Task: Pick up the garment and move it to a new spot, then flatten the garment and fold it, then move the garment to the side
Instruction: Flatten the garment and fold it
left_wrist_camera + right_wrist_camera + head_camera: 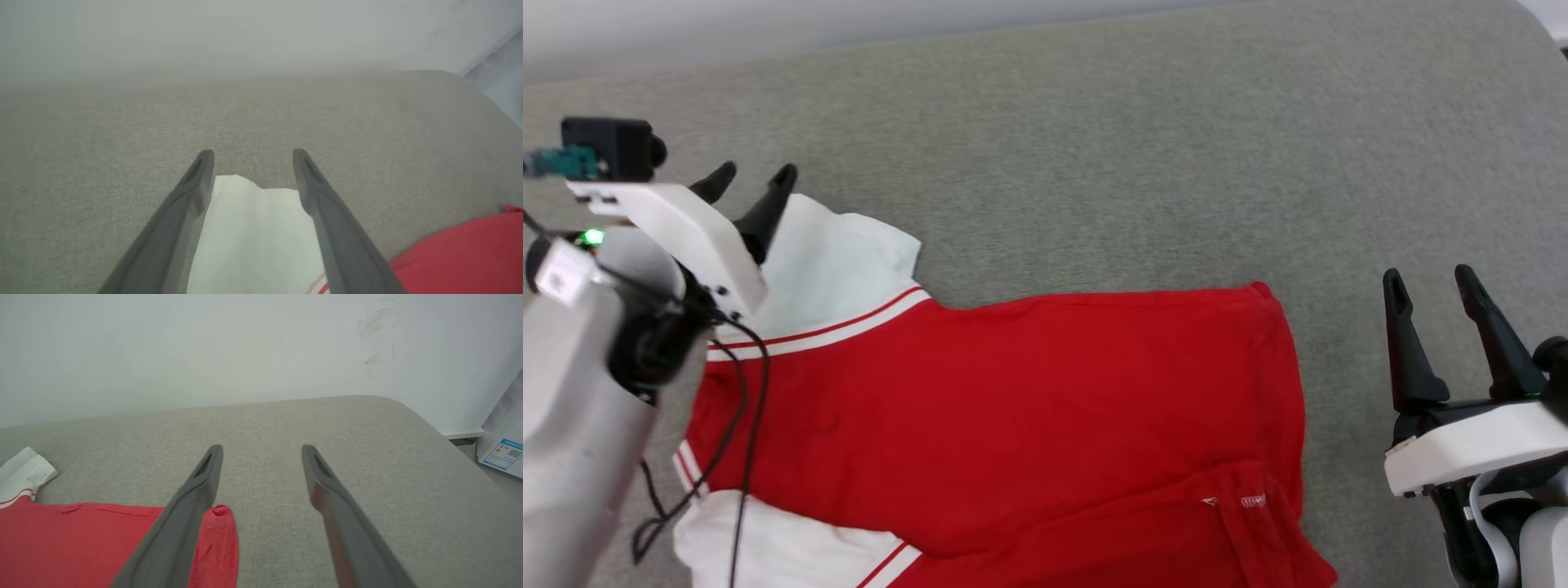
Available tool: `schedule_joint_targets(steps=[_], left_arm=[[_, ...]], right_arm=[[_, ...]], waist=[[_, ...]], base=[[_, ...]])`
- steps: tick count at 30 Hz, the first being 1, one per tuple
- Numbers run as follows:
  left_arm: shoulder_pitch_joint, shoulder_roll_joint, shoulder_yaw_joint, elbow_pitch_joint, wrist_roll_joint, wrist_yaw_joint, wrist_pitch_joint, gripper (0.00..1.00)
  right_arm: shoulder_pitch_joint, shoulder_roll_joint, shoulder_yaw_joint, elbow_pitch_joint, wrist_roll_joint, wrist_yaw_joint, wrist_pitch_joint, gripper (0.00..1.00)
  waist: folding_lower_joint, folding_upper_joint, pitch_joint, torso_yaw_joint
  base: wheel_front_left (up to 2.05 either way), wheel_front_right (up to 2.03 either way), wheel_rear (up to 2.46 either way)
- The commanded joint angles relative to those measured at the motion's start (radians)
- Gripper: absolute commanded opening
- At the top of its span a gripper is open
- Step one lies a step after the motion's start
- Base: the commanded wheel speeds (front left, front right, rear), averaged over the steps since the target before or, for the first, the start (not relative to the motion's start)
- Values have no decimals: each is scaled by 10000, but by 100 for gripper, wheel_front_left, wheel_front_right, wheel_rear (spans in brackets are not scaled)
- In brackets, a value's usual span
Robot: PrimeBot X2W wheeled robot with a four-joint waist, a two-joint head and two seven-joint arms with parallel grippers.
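We are seeing the garment (1013, 392) lying flat on the grey fabric surface (1135, 163), plain red side up. Its long axis is running left to right, with the neck end and white sleeves pointing left and the hem (1278, 392) pointing right. At the near right, our right pincer (1431, 282) is hovering spread and empty, apart from the hem. Farther left, our left pincer (752, 184) is standing spread over the far sleeve (841, 261), gripping nothing.

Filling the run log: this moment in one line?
garment: spread out, red side up; left gripper: open at sleeve; right gripper: open, off garment
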Motion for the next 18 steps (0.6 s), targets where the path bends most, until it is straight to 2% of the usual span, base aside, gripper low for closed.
schedule_joint_targets(steps=[1, 4, 7, 12, 15, 16, 17, 18], left_arm=[[-296, 110, -12, 302, -264, -101, 547, 100], [-772, 372, -92, 1021, -812, -300, 2073, 100], [-1109, 610, -175, 1510, -1199, -306, 3353, 100], [-1248, 727, -328, 2082, -1554, -319, 4627, 100], [-977, 613, -645, 2476, -1722, -303, 5497, 100], [-866, 542, -732, 2613, -1835, -273, 5811, 49], [-759, 436, -795, 2704, -1927, -236, 6019, 30], [-687, 360, -887, 2747, -1928, -238, 6168, 3]], right_arm=[[-167, 27, 27, 64, 55, -4, -41, 100], [-194, 26, 75, 218, 179, -4, -130, 100], [-195, 27, 85, 335, 296, -4, -259, 100], [-251, 27, 182, 610, 539, -4, -435, 100], [-313, 26, 213, 752, 597, -4, -517, 100], [-345, 26, 230, 786, 622, -4, -545, 100], [-379, 26, 227, 822, 634, -4, -543, 100], [-387, 26, 234, 871, 663, -4, -502, 100]], waist=[[-3, 0, 251, -297], [-3, 0, 452, -550], [-3, 0, 672, -741], [-3, 0, 1021, -955], [-3, 0, 1159, -1022], [-3, 0, 1203, -1041], [-3, 0, 1231, -1051], [-3, 0, 1247, -1064]], base=[[0, 0, 0], [0, 0, 0], [0, 0, 0], [0, 0, 0], [0, 0, 0], [0, 0, 0], [0, 0, 0], [0, 0, 0]])
